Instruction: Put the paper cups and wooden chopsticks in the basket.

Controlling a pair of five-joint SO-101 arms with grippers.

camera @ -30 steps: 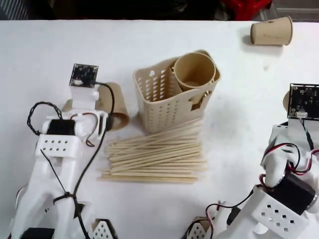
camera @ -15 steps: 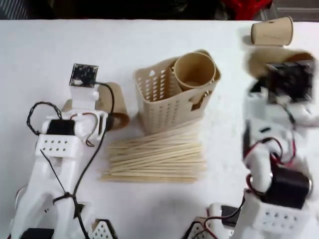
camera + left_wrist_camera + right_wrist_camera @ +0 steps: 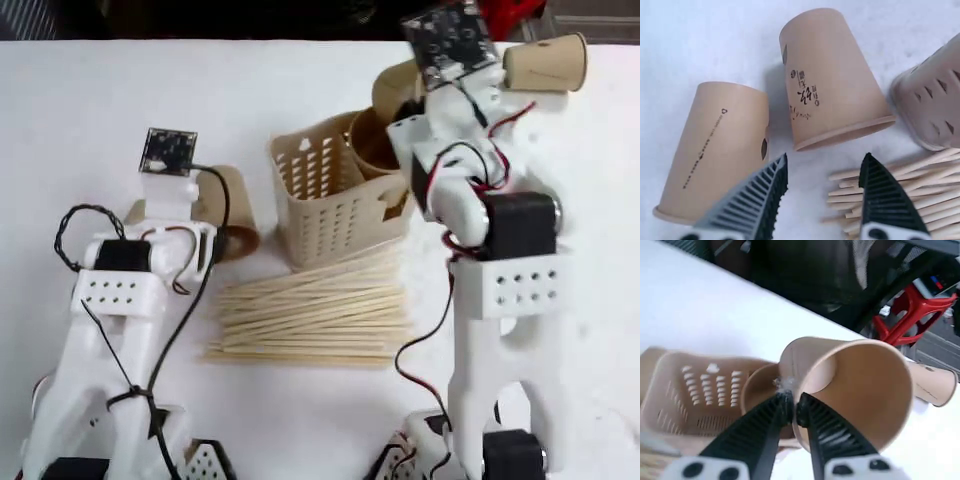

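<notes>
At the left of the counter (image 3: 100, 100), the left arm (image 3: 110, 290) sits low. The left jaws are released and stand wide apart, with nothing between them. Just ahead of them two paper cups lie on their sides on the counter, the nearer cup (image 3: 715, 150) and the farther cup (image 3: 832, 85). Their rims are turned roughly towards the jaws (an easy place to pinch, we judge, which may be why the arm waits here). Both cups are plain tan card with small dark print, and they look light and easy to crush.

Towards the middle, the wooden chopsticks (image 3: 310, 320) lie flat in a loose pale stack just beside the foot of the basket (image 3: 320, 200). The basket is cream plastic with slotted walls and stands upright. One seated cup (image 3: 365, 150) is already inside, mouth up, at its right end.

Further right, the right arm (image 3: 505, 280) stretches out over the basket. The right jaws are clenched on the rim of the carried cup (image 3: 855, 390), pinching its thin wall. The cup is held tilted above the basket's right end, near the seated cup, with its open mouth facing the wrist camera. We judge that this rim grip suits dropping it to nest in the cup below.

Well apart, at the counter's far right edge, the last cup (image 3: 545, 62) lies on its side.
</notes>
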